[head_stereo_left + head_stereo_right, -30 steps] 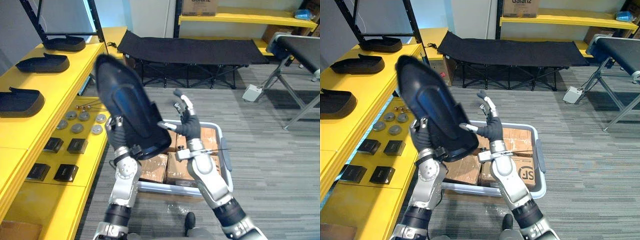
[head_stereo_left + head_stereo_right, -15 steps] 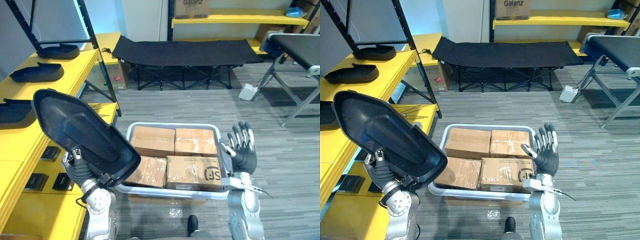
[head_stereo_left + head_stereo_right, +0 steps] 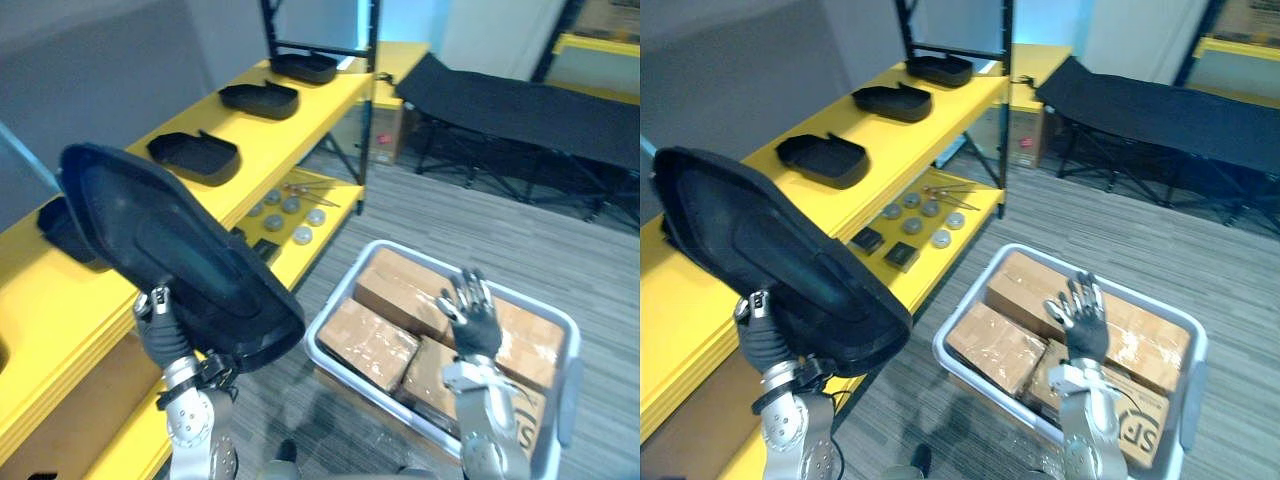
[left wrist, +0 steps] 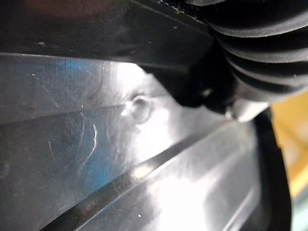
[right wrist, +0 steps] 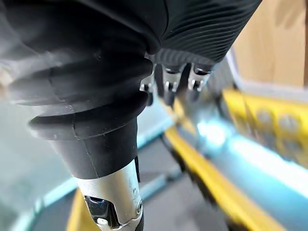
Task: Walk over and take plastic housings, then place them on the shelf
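My left hand (image 3: 160, 338) is low on the left, shut on a large black plastic housing (image 3: 170, 262), which it holds up tilted with the hollow side toward me. The housing's glossy inner surface (image 4: 120, 168) shows close up in the left wrist view. My right hand (image 3: 472, 316) is open with its fingers spread, raised over the cardboard boxes. The yellow shelf (image 3: 300, 120) runs along the left. On its top level lie three more black housings (image 3: 195, 155) (image 3: 260, 98) (image 3: 306, 67) in a row. Another one (image 3: 58, 222) is partly hidden behind the held housing.
A grey bin (image 3: 330, 325) with several taped cardboard boxes (image 3: 368, 343) stands on the floor in front of me. The shelf's lower level holds round metal discs (image 3: 292, 206) and small black parts (image 3: 266, 250). A black folding cot (image 3: 520, 100) stands at the back.
The whole picture has swung toward the yellow shelf, so the camera has moved. The housing stays in my left hand. My right hand remains open.
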Motion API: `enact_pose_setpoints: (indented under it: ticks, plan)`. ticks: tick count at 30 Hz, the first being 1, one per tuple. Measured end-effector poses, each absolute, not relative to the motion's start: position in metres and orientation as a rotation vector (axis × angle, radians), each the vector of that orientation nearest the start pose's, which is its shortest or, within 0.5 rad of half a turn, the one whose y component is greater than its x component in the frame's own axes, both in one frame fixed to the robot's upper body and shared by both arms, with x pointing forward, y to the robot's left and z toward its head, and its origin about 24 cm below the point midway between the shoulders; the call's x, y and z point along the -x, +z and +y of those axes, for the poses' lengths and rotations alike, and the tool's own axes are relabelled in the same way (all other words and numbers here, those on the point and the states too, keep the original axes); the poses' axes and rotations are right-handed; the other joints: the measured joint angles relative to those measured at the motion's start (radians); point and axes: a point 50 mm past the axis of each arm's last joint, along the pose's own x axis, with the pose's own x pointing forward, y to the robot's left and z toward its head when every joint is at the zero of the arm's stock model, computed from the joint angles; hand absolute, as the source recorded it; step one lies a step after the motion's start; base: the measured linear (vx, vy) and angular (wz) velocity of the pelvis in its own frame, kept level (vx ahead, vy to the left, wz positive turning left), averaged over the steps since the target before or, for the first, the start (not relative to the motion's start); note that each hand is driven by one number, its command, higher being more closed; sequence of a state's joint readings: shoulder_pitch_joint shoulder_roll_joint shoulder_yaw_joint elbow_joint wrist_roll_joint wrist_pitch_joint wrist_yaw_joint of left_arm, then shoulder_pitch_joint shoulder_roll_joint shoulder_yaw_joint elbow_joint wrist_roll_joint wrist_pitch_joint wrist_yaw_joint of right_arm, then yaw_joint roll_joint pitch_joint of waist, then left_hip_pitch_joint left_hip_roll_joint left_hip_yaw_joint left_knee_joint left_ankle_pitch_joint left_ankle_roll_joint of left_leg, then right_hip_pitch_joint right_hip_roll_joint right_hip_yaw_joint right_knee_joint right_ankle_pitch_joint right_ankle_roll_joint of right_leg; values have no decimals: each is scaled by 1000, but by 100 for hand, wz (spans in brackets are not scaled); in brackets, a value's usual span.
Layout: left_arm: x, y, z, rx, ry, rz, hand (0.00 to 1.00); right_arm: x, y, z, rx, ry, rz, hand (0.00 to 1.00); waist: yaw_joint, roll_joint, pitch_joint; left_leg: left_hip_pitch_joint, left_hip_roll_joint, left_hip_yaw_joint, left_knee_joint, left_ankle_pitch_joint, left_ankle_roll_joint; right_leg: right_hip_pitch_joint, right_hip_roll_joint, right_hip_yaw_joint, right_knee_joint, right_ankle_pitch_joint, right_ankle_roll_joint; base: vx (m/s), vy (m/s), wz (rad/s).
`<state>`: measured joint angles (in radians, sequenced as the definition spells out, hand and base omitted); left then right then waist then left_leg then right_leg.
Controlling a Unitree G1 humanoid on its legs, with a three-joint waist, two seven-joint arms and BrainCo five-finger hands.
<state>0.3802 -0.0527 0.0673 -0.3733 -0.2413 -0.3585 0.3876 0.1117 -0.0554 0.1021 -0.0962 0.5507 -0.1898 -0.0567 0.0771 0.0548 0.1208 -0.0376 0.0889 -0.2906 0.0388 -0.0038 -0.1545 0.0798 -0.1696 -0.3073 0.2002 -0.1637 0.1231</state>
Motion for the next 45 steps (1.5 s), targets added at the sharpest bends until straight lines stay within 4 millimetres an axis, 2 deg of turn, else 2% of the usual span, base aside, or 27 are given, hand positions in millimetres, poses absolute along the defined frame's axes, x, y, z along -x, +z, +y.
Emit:
enact_pose_setpoints:
  ticks: [1, 3, 4, 5, 6, 7, 11, 15, 17, 20, 23, 24, 25, 26, 27, 28, 29, 30, 31, 32, 34, 36, 37, 40, 43, 44, 45]
  plan:
    - [-162, 76, 205, 299, 601, -338, 100, -231, 52, -149, -503, -26, -137, 0, 4, -5, 3, 0, -5, 1, 1, 8, 8, 14, -4, -20, -2, -4, 0, 16, -34, 94]
    - [-163, 74, 205, 353, 566, -333, 100, -230, 52, -150, -481, -36, -137, 0, -4, -24, 14, -22, -21, 51, 1, 42, 54, 54, -25, -99, -12, -13, -4, -14, -6, 111]
    - [-164, 75, 203, 375, 529, -339, 100, -230, 52, -154, -464, -59, -142, 0, -9, -36, 21, -43, -8, 126, 5, 37, 116, 63, -32, -154, -15, -12, -4, -43, -1, 120]
    - [-165, 75, 200, 376, 500, -341, 100, -230, 53, -159, -455, -79, -147, 0, -12, -30, 24, -76, 19, 217, 26, 43, 109, 64, -32, -188, -8, -12, -3, -40, 2, 108]
    - [-166, 75, 198, 377, 482, -341, 100, -229, 53, -162, -447, -88, -145, 0, -13, -25, 26, -85, 26, 233, 27, 61, 96, 66, -32, -197, -4, -12, -3, -31, 68, 73]
    - [-167, 76, 194, 385, 445, -341, 100, -227, 51, -169, -435, -116, -139, 0, -8, -25, 33, -80, 12, 240, 14, 87, 63, 72, -53, -208, 4, -14, 6, -8, 104, 35]
    - [-168, 77, 192, 373, 385, -351, 100, -227, 51, -166, -455, -123, -148, 0, -8, -46, 47, -58, -31, 294, 1, 86, 59, 61, -107, -175, 16, -17, 25, 4, 116, -9]
    - [-174, 77, 190, 377, 312, -334, 100, -233, 57, -152, -454, -93, -195, 0, -10, -71, 61, -49, -62, 341, 33, 65, 78, 56, -147, -126, 16, 5, 45, 29, 122, -27]
    - [-178, 76, 190, 372, 300, -316, 100, -238, 60, -149, -446, -72, -205, 0, -10, -74, 61, -40, -63, 344, 42, 62, 77, 64, -149, -121, 16, 8, 49, 20, 41, -7]
    - [-178, 71, 189, 390, 317, -279, 100, -244, 66, -146, -438, -30, -225, 0, -11, -64, 63, -34, -54, 326, 44, 66, 73, 90, -132, -133, -2, 8, 50, -16, -24, 13]
    - [-178, 62, 186, 459, 349, -240, 100, -247, 59, -145, -393, 9, -187, 0, -14, -34, 70, -89, -14, 265, 71, 85, 48, 95, -66, -185, -16, 2, 40, -100, -98, 47]
    - [-175, 54, 186, 490, 370, -208, 100, -247, 54, -145, -370, 23, -159, 0, -12, -23, 76, -89, -4, 264, 49, 111, 68, 94, -51, -204, -1, -12, 18, -132, -114, 53]
    - [-174, 51, 185, 506, 376, -193, 100, -246, 52, -145, -355, 28, -150, 0, -14, -16, 76, -85, -2, 276, 21, 116, 115, 94, -48, -223, 8, -17, 12, -178, -143, 75]
    - [-170, 43, 181, 519, 375, -153, 100, -244, 51, -150, -340, 30, -146, 0, -27, -13, 73, -89, 9, 351, -10, 55, 217, 95, -52, -271, 11, -20, 8, -161, -119, 109]
    - [-171, 37, 176, 520, 346, -122, 100, -243, 51, -157, -320, 20, -152, 0, -39, -36, 74, -110, 23, 457, 1, -13, 247, 88, -80, -319, -4, -14, 1, -131, -95, 103]
    - [-171, 36, 172, 525, 327, -111, 100, -244, 53, -162, -311, 15, -161, 0, -31, -35, 75, -125, 33, 499, 39, -9, 237, 73, -93, -330, 10, -16, -3, -67, -29, 75]
    - [-172, 33, 165, 534, 301, -93, 100, -245, 56, -169, -306, 11, -175, 0, -22, -23, 69, -139, 40, 526, 105, 13, 205, 58, -107, -342, 26, -18, -5, -27, -8, 37]
    - [-172, 32, 162, 538, 294, -86, 100, -244, 58, -171, -301, 9, -181, 0, -26, -12, 63, -134, 38, 525, 111, 30, 181, 58, -104, -353, 35, -17, -4, -4, -16, 49]
    - [-171, 32, 159, 540, 284, -80, 100, -241, 58, -175, -299, -1, -185, 0, -40, 21, 43, -96, 43, 512, 85, 95, 130, 60, -85, -374, 46, -17, -4, 45, 34, 61]
    - [-173, 33, 158, 527, 274, -86, 100, -238, 53, -177, -313, -23, -176, 0, -43, 29, 38, -63, 38, 510, 4, 98, 85, 63, -84, -386, 63, -19, -3, 39, 51, 55]
    - [-175, 35, 161, 516, 269, -100, 100, -237, 52, -171, -344, -23, -177, 0, -35, 10, 50, -35, 21, 507, -43, 119, 62, 60, -97, -382, 72, -17, 1, -4, 87, 23]
    - [-173, 34, 166, 504, 285, -99, 100, -237, 52, -161, -373, -6, -184, 0, -31, -8, 57, -30, -3, 504, -68, 123, 65, 61, -109, -380, 66, -10, 12, -34, 97, 16]
    - [-172, 33, 170, 491, 296, -95, 100, -236, 52, -152, -369, 19, -183, 0, -31, -26, 67, -32, -19, 495, -90, 127, 86, 61, -118, -379, 50, -4, 23, -36, 100, 21]
    - [-167, 30, 176, 466, 315, -78, 100, -235, 50, -141, -377, 59, -168, 0, -15, -42, 76, -32, -56, 493, -116, 131, 98, 59, -143, -378, 42, -1, 27, -17, 124, 21]
    - [-163, 29, 186, 447, 352, -80, 100, -235, 49, -139, -386, 70, -163, 0, 4, -47, 80, -52, -87, 493, -63, 103, 128, 67, -177, -376, 48, 1, 30, 21, 106, 12]
    - [-163, 31, 190, 439, 369, -93, 100, -235, 49, -139, -385, 70, -160, 0, 8, -54, 85, -68, -102, 492, -14, 77, 135, 77, -193, -376, 51, 11, 47, 48, 96, 14]
    - [-162, 35, 194, 433, 380, -109, 100, -235, 47, -139, -384, 66, -153, 0, 13, -60, 89, -73, -113, 490, 23, 53, 140, 91, -206, -373, 55, 13, 49, 58, 96, 13]
